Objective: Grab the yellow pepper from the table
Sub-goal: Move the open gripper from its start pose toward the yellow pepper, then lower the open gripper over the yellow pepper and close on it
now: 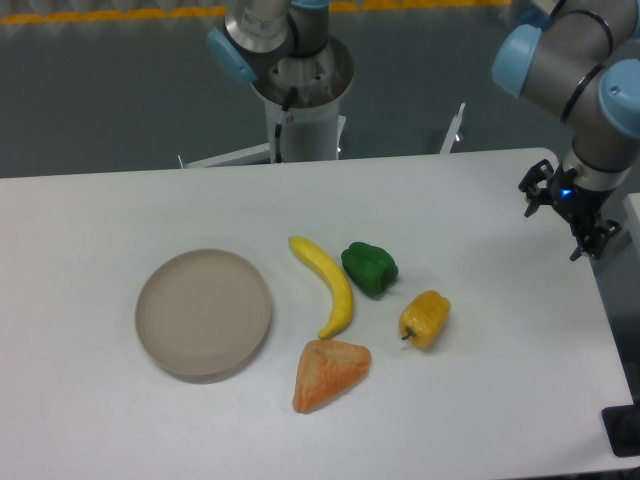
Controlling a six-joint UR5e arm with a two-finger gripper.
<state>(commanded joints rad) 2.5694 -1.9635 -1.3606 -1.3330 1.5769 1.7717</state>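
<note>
Here's the white table point(120, 210) seen from above and in front, with a small cluster of food near the middle. The yellow pepper point(427, 318) lies on its side on the table, right of centre, its dark stem pointing down and to the left. Nothing touches it. Just up and to the left sits the green pepper point(370, 268), close by but apart from the yellow one. The banana point(328, 283) curves down beside the green pepper, its lower tip near the orange wedge point(328, 373), which lies below the banana and well to the left of the yellow pepper. Further left rests a round grey plate point(204, 313), with nothing on it.

Now the arm: it comes in from the upper right, and the gripper point(572, 212) hangs over the table's far right edge, well away from the yellow pepper. A small blue light glows at its wrist. It's dark and seen at an angle, so whether the fingers are apart or together I cannot tell; nothing appears to be held between them
</note>
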